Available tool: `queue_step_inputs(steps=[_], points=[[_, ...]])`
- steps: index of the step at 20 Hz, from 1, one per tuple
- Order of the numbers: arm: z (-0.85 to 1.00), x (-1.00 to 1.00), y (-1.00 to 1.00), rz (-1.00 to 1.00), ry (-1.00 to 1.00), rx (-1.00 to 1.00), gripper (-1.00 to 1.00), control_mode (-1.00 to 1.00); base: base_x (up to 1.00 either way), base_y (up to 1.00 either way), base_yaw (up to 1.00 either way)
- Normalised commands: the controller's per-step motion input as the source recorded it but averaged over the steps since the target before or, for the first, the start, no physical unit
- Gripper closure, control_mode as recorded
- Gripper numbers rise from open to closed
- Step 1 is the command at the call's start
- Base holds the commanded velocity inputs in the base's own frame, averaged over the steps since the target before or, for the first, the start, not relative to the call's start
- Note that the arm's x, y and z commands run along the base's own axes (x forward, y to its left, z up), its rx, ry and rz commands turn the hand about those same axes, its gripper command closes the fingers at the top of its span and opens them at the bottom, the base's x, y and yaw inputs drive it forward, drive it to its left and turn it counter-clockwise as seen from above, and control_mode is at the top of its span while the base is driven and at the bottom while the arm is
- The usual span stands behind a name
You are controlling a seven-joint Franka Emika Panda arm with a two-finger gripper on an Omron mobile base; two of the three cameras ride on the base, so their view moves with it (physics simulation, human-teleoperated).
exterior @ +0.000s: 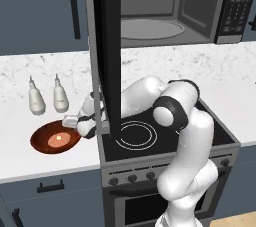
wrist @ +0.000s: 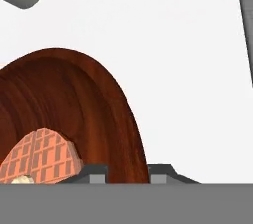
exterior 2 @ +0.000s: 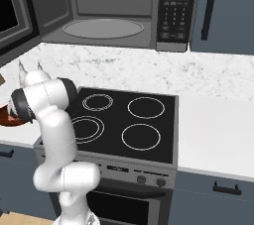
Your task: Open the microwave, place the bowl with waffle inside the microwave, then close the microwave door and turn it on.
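Microwave [exterior: 170, 6] sits at top of the left base view, cavity exposed with gray turntable visible; door [exterior: 107, 46] is swung fully out, seen edge-on as a tall dark slab running down the frame center. In the right base view the microwave [exterior 2: 114, 11] fills the top, keypad at upper right of it, door [exterior 2: 12, 13] at the far left edge. Bowl [exterior: 55, 138] rests on the white counter [exterior: 20, 156] at lower left, just left of the stove [exterior: 165, 136], with the waffle [exterior: 59, 138] inside it near the middle. Two pale bottles [exterior: 47, 96] stand behind the bowl, near it. Arm reaches left across the stove, gripper [exterior: 75, 120] low at the bowl's right rim. In the hand view the fingertips [wrist: 94, 171] straddle the bowl [wrist: 94, 109] rim, one tip inside, one outside, so the pincer is closed in on the rim with no gap seen on the outer side; whether pads touch the rim I cannot tell. Waffle [wrist: 42, 156] shows at lower left of that view, grid pattern clear. Bowl is only partly visible at the left edge of the right base view, behind the arm.
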Motion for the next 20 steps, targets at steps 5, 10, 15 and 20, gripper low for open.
queue_step_inputs(steps=[5,10,15,20], points=[[0.71,0.00,-1.00,0.00,0.00,0.00,1.00,-1.00,0.00,0.00,0.00],[0.86,0.00,-1.00,0.00,0.00,0.00,1.00,-1.00,0.00,0.00,0.00],[0.89,0.00,-1.00,0.00,0.00,0.00,1.00,-1.00,0.00,0.00,0.00],[0.99,-0.08,-1.00,0.00,-0.01,0.00,1.00,-1.00,0.00,0.00,0.00]])
